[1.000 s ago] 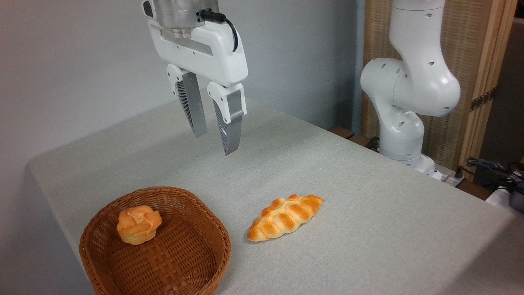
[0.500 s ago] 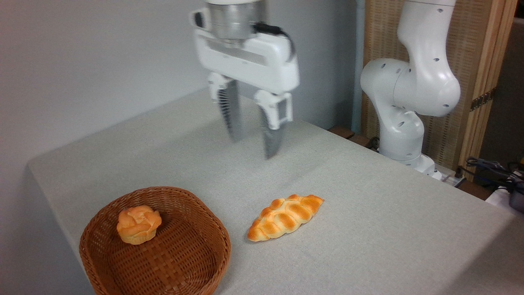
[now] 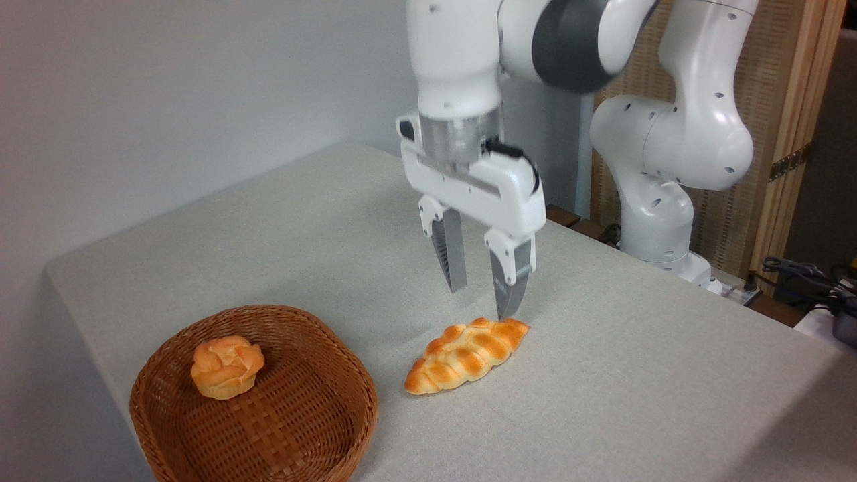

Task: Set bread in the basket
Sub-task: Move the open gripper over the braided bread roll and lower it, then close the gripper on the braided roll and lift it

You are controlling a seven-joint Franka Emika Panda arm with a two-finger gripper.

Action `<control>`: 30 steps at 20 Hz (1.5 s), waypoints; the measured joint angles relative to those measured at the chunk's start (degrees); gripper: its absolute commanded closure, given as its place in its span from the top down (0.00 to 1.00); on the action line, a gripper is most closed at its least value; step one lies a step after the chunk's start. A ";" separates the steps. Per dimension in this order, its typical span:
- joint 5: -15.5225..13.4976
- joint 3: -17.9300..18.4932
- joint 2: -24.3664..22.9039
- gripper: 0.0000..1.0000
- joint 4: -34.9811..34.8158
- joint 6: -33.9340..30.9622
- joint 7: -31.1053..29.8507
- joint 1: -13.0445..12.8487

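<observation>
**Gripper positioned above the bread, jaws apart**

Gripper [image 3: 481, 302] is seen pointing downward, with its two fingers spread apart and nothing held between them. The fingertips are located just above the upper right end of the bread [image 3: 466, 355]; the right fingertip appears close to the loaf's pointed end, though contact cannot be confirmed from this view.

The bread is found lying flat on the table [image 3: 636, 375], set diagonally (lower left end toward the basket, upper right end toward the gripper). It is a long braided loaf, golden-orange with browned ridges.

The basket [image 3: 167, 375] is placed at the lower left of the table, just beside the bread but not touching it. A small round bun [image 3: 226, 367] is contained in the basket, toward its left rear side.

The arm's white base [image 3: 659, 221] is mounted behind the table's far right edge, in front of a wooden screen [image 3: 797, 134].
</observation>
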 measured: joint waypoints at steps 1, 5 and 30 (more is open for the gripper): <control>0.03 0.12 0.62 1.00 -0.78 1.58 1.44 0.00; 0.91 0.73 3.11 1.00 -1.34 3.65 5.37 -0.08; 1.07 10.37 7.86 0.47 -1.35 7.30 6.03 -10.67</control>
